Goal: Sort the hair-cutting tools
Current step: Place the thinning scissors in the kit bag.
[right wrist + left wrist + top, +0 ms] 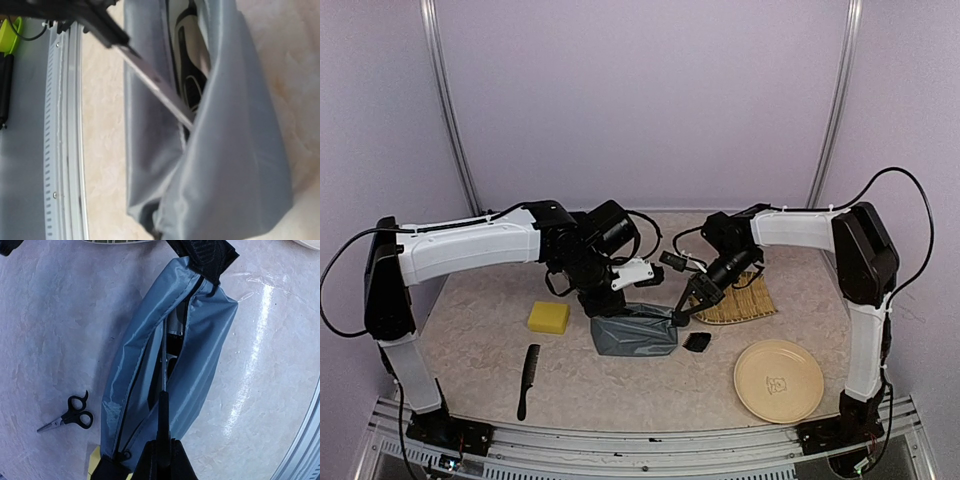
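Beige marbled bench [620, 400], pale lilac walls on three sides, a metal rail [620, 445] along the near edge.

Near left: the long black comb [527, 380] lies flat, running front to back, well apart from both arms. Near right: a round tan plate [778, 380].

Just behind the plate's left rim, the small black clipper guard [697, 342] sits on the bench, just beside the near right corner of the grey-blue pouch [635, 335].

The pouch lies at mid-bench with its zip open and its mouth gaping. The left arm [470, 245] reaches over it from the left. The left jaws are clenched on the black handle of one pair of scissors [163, 365], blades together, with the tip inside the mouth of the pouch. The right arm [860, 250] comes in from the right. The right jaws are clamped on the fabric at the pouch's right end. The black-and-silver clipper [192, 55] is inside the pouch, partly hidden by the fabric.

A yellow sponge [548, 316] sits left of the pouch, close to its end.

The second pair of scissors [70, 417] lies closed on the bench on the far side of the pouch, apart from it; the left arm hides it from the overhead camera.

Far right: a bamboo mat [735, 305] lies flat behind the right jaws.
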Tool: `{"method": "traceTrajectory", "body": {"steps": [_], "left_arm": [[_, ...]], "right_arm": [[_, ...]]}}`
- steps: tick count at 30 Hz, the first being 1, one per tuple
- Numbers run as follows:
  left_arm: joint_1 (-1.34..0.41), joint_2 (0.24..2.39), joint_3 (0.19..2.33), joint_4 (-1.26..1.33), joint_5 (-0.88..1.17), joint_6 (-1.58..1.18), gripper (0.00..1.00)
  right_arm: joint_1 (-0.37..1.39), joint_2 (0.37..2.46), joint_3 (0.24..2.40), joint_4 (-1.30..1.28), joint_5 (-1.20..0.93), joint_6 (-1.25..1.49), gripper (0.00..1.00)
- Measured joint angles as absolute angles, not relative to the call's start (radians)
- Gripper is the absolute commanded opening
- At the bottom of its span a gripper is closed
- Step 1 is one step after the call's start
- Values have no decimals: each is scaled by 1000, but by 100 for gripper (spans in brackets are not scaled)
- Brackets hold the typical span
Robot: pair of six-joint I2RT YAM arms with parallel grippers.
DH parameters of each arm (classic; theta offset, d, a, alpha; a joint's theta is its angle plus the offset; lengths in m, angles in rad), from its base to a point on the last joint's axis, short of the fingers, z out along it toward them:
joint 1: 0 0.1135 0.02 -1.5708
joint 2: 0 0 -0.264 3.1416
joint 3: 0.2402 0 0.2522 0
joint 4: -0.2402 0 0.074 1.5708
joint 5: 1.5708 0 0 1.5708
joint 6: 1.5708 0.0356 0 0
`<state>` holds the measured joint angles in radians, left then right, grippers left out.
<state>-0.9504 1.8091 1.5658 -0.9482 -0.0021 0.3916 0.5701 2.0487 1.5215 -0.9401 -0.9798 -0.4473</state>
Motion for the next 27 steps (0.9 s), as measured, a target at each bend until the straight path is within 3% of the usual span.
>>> {"method": "traceTrajectory", "body": {"steps": [7, 13, 27], "left_arm": [[-955, 1842, 1568, -892, -30, 494, 7], [-941, 1846, 1517, -813, -44, 583, 24], [-931, 1799, 1394, -633, -198, 632, 44]], "right_arm": [[570, 2053, 1525, -956, -991, -462, 2], [570, 2065, 1525, -962, -1015, -470, 2], [570, 2065, 1543, -976, -1019, -476, 2]]}}
